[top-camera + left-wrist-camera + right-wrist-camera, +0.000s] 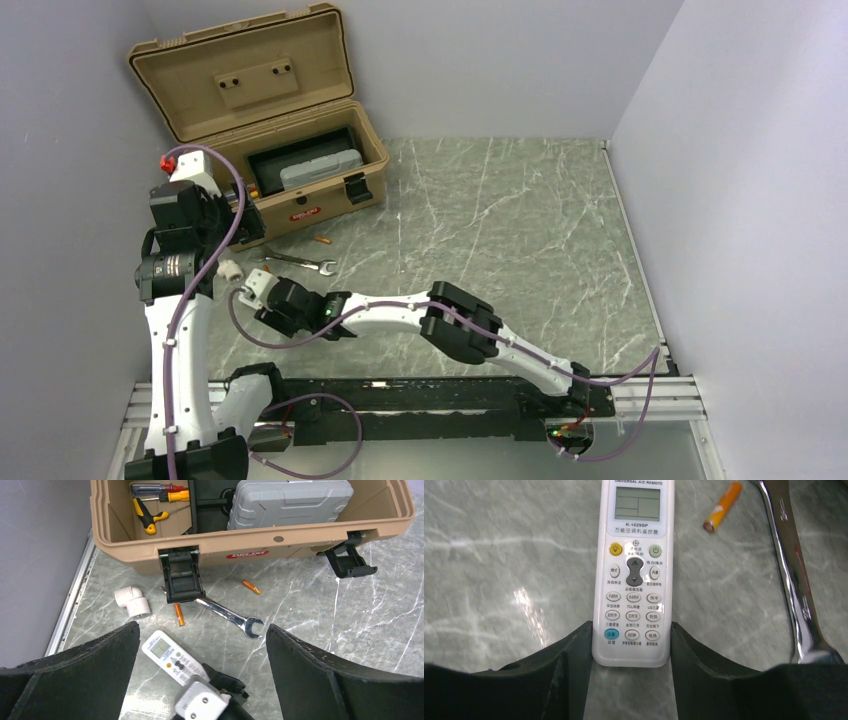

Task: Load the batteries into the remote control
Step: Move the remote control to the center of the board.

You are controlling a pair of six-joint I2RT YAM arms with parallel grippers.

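Note:
The white remote control (634, 580) lies face up on the marble table, screen end away from my right wrist. My right gripper (631, 630) is shut on its button end, a finger touching each long side. One orange battery (723, 507) lies just past the remote's upper right. In the left wrist view the remote control (170, 657) shows below two batteries: one (179, 614) beside the toolbox latch, the other (251, 587) further right. My left gripper (202, 630) hovers above all this, wide open and empty.
An open tan toolbox (250, 542) stands at the back left, holding a grey case (290, 500) and screwdrivers (150, 517). A steel wrench (230, 616) lies between the batteries. A white pipe elbow (132, 600) sits left of the remote.

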